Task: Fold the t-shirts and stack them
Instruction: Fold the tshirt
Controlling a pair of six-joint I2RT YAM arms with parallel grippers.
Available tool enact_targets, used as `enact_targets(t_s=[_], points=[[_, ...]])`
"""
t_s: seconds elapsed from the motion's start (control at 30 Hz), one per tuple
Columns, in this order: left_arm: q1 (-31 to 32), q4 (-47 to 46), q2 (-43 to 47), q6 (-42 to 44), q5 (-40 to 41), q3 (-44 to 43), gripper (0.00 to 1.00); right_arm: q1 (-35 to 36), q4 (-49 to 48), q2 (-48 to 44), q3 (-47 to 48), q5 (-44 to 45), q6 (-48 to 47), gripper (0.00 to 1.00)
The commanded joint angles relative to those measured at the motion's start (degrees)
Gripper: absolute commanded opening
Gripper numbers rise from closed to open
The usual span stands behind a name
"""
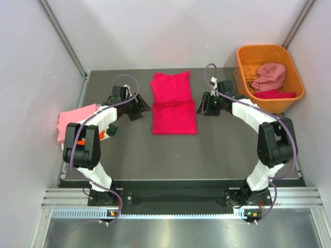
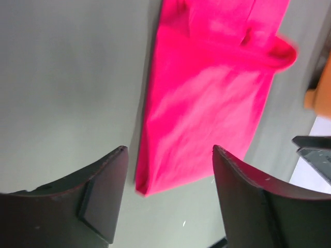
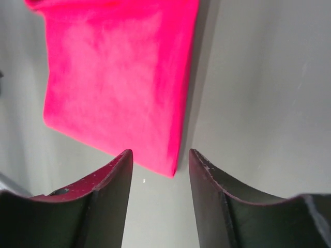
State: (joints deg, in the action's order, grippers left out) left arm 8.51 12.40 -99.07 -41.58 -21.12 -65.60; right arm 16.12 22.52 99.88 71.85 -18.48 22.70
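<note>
A crimson-pink t-shirt (image 1: 173,103) lies folded into a long rectangle in the middle of the grey table, with a crease across its middle. My left gripper (image 1: 138,111) hovers just left of it, jaws open and holding nothing. In the left wrist view the shirt (image 2: 207,93) lies ahead of the open left gripper (image 2: 169,150), its near corner between the fingertips' line of sight. My right gripper (image 1: 202,106) is just right of the shirt, also open. The right wrist view shows the shirt's corner (image 3: 119,88) ahead of the empty right gripper (image 3: 160,152).
A folded light pink t-shirt (image 1: 72,120) lies at the table's left edge beside the left arm. An orange basket (image 1: 261,48) stands at the back right, holding a dusty pink shirt (image 1: 270,75) and another crimson cloth (image 1: 276,94). White walls close in the table.
</note>
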Motion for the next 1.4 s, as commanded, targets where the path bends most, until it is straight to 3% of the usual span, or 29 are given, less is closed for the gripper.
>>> enact_targets(t_s=[0.0, 0.17, 0.27, 0.63, 0.83, 0.97, 1.17, 1.37], points=[[0.98, -3.17, 3.26, 1.68, -1.90, 5.30, 0.70, 0.66, -6.26, -4.24, -5.39, -3.40, 0.77, 0.48], [3.44, -4.23, 7.12, 1.86, -1.73, 12.69, 0.59, 4.00, -9.16, -6.00, -14.10, -4.19, 1.55, 0.49], [3.70, -4.76, 8.10, 2.12, -1.46, 14.97, 0.59, 5.14, -11.88, -6.45, -17.62, -4.28, 2.52, 0.48], [4.49, -5.99, 5.90, 2.03, -1.81, 16.65, 0.59, 6.03, -14.52, -0.30, -16.93, -4.19, 3.93, 0.45], [4.76, -6.60, 4.67, 1.77, -1.99, 16.56, 0.59, 6.29, -14.61, 2.78, -15.60, -4.46, 3.49, 0.31], [5.20, -6.95, 3.97, 1.59, -2.17, 16.74, 0.59, 6.38, -15.14, 2.61, -16.31, -4.46, 3.05, 0.09], [5.64, -8.53, 2.30, 0.98, -2.69, 17.00, 0.59, 6.47, -15.67, 1.99, -16.92, -4.90, 2.88, 0.04], [5.90, -9.15, 0.63, 0.71, -2.78, 16.30, 0.52, 6.38, -15.76, 1.90, -17.10, -5.07, 2.79, 0.04]])
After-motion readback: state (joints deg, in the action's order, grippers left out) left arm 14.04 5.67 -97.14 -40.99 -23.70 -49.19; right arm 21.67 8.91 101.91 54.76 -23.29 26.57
